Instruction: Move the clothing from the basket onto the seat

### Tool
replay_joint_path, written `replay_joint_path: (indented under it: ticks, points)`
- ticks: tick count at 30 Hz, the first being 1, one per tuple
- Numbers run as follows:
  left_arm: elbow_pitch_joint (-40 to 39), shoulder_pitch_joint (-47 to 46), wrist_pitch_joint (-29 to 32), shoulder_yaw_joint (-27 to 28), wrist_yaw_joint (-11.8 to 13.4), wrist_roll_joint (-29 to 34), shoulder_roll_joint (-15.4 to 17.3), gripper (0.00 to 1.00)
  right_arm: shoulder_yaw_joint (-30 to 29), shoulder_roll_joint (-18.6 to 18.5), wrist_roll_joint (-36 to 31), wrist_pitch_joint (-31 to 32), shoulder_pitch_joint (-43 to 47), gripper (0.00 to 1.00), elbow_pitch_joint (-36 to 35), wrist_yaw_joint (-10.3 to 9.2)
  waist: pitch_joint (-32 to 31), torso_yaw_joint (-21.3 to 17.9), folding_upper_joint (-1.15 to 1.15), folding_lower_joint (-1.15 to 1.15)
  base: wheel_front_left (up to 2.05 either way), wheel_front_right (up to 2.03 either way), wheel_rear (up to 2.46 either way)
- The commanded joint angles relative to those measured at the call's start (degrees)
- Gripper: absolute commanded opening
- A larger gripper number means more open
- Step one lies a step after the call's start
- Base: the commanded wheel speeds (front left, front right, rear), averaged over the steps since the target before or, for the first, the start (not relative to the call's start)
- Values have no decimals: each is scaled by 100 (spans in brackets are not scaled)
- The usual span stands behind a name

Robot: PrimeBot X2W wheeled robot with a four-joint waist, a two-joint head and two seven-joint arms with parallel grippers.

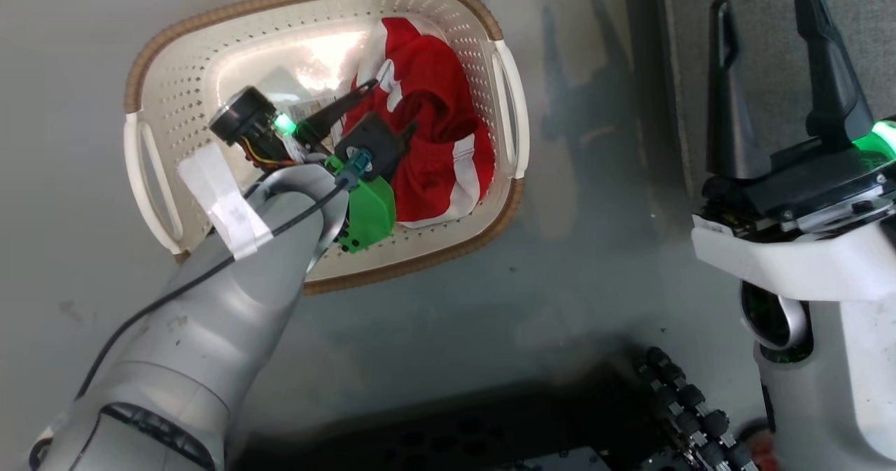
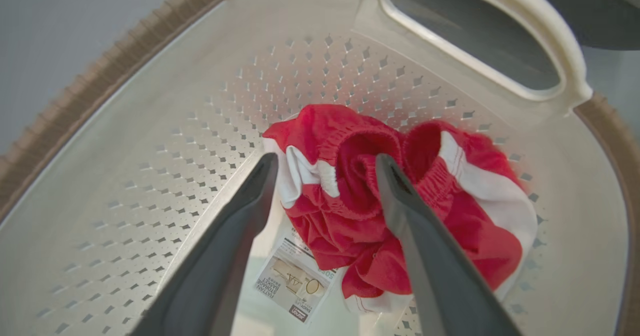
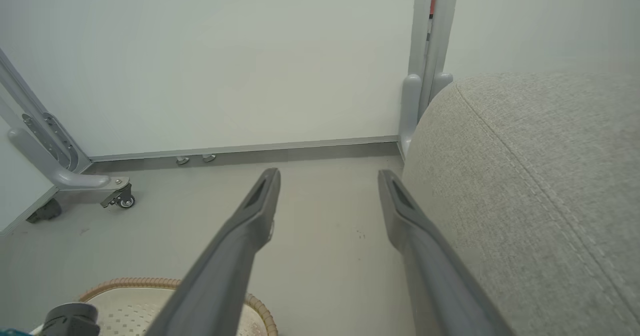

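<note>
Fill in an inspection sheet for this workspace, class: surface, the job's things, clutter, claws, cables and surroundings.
Surface: grey floor, with the basket standing on it.
Job's things: red and white clothing bunched inside the basket; grey seat, no clothing on the part in view.
Clutter: paper label on the basket bottom, partly under the clothing.
Claws: left claw open inside the basket, straddling the clothing, not closed on it; right claw open, holding nothing, beside the seat.
Cables: black cable taped along the left forearm.
Surroundings: white wall panel; wheeled metal frame at its foot.
</note>
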Motion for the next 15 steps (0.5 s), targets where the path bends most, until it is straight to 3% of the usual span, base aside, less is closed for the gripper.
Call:
replay_joint_path:
  ticks: [1, 12, 15]
  points:
    - [134, -254, 5, -55, -10, -82, 23, 100, -26, -14, 164, -1, -110, 100, -75, -7, 518, -195, 0, -1, 0, 0, 0]
    - [1163, -1388, 219, -639, -2, -306, 48, 100, 293, -11, 280, -1, -466, 100, -439, -7, 1124, -496, 0, -1, 0, 0, 0]
    - [1305, -1510, 268, -677, 110, -266, 55, 100, 414, -10, 226, -1, -497, 100, -508, -7, 1195, -557, 0, -1, 0, 0, 0]
